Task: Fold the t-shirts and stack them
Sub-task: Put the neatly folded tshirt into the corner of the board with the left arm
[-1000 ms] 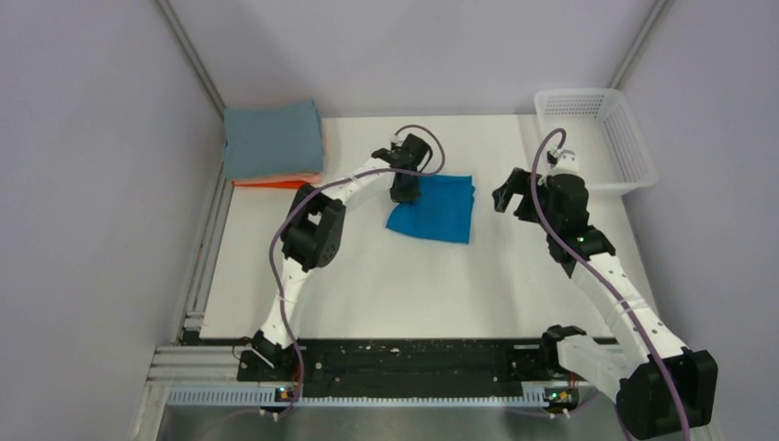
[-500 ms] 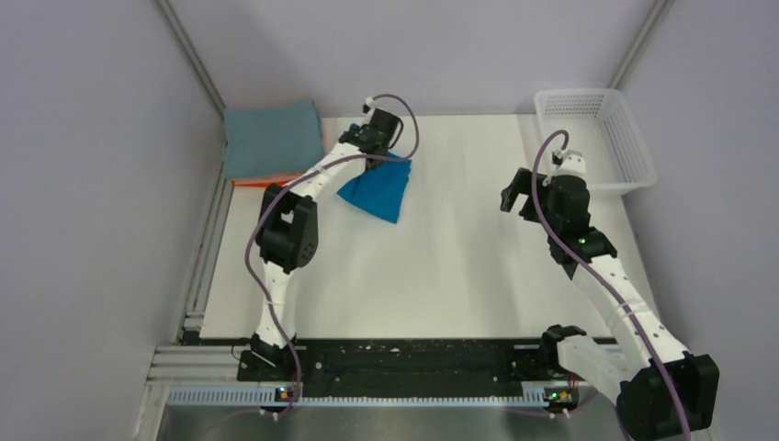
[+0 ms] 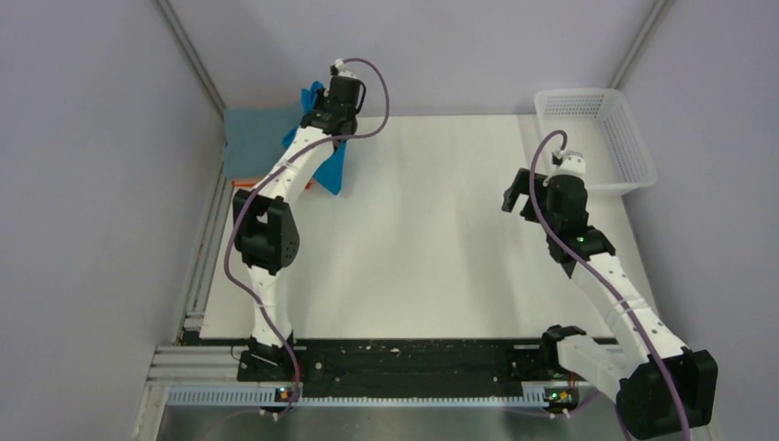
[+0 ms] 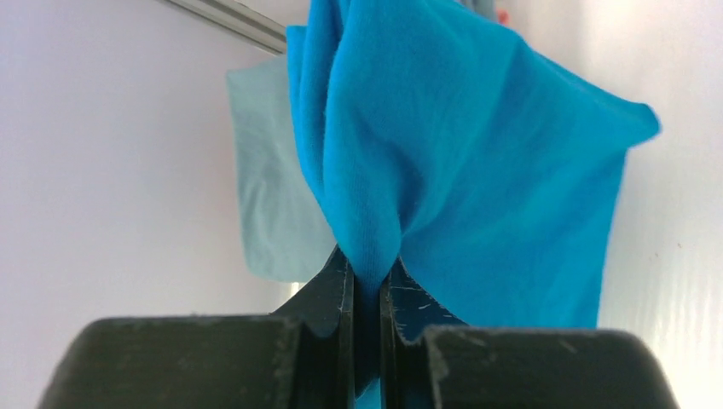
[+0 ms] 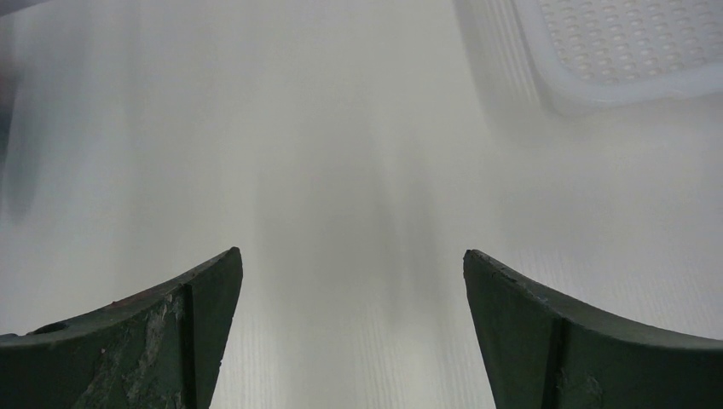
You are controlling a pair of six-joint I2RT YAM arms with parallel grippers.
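The table (image 3: pixel 441 257) is a plain white surface, lightly ribbed in the right wrist view. Two things rest on it, both at the far edge and well apart. In the far left corner sits a folded stack: a grey-blue t-shirt (image 3: pixel 257 142) on top, an orange t-shirt (image 3: pixel 253 183) edge showing beneath. In the far right corner stands a white mesh basket (image 3: pixel 637 152).

Bright blue t-shirt (image 4: pixel 477 170); dusty grey-blue t-shirt (image 3: pixel 255 142); orange t-shirt (image 3: pixel 257 184); white mesh-patterned basket (image 3: pixel 634 152).
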